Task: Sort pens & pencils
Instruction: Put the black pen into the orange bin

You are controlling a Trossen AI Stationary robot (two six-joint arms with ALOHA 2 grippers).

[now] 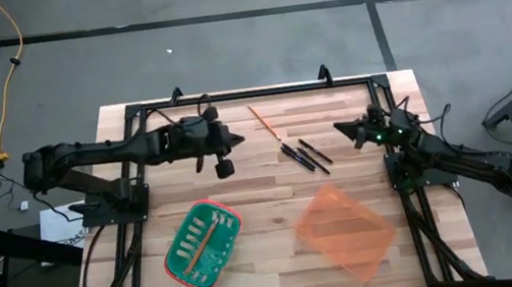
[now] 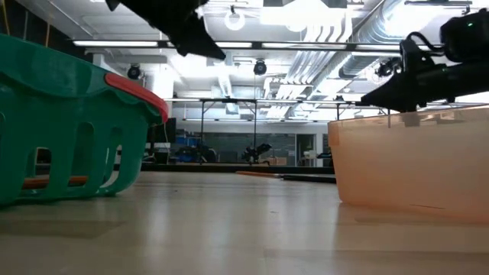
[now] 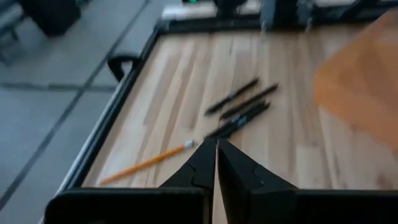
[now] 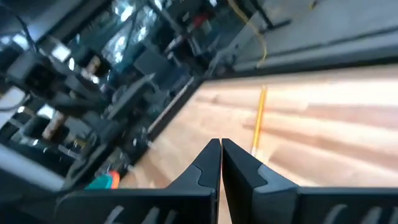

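Black pens between both empty claws (each pinched together).

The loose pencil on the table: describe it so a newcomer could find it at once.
Start at the table's far edge, between the two arms. The pencil lies there, slanting toward a cluster of pens. It alone is orange; the pens are black.

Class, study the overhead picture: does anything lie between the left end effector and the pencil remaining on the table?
Nothing visible does. The left end effector is just left of the pencil, with only bare table between them. The pens lie beyond it.
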